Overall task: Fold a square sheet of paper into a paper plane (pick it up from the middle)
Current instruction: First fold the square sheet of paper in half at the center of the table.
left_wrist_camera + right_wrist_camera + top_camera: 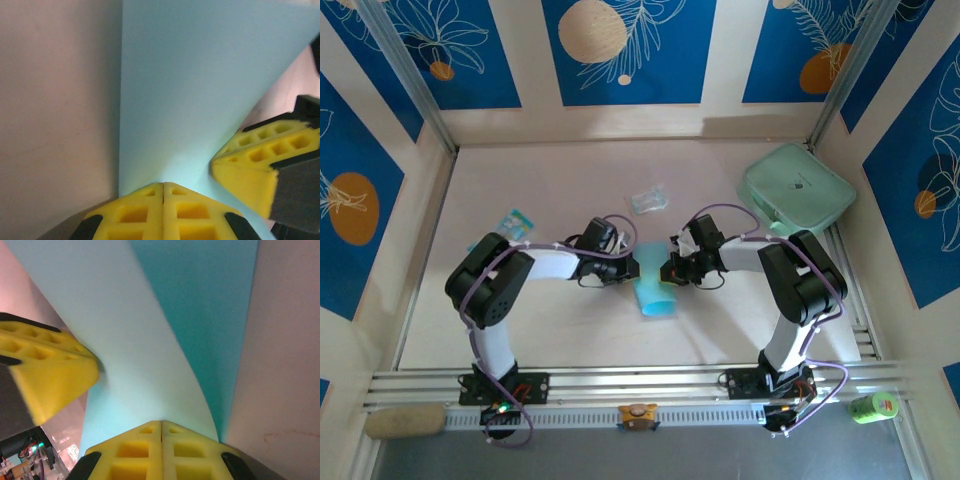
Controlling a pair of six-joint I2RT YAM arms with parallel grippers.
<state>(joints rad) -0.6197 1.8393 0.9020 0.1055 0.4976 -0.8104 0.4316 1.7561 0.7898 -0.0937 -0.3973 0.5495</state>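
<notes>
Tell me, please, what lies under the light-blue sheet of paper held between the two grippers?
Beside the sheet of paper, pinched by the left gripper and right gripper, bare table shows. The patch directly beneath is covered, so anything there cannot be seen.

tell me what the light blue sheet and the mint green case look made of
The square sheet of paper: thin matte paper, judging by its smooth curl and crisp edge. The mint-green case: likely fabric or moulded shell, matte with rounded corners; too small to be sure.
</notes>
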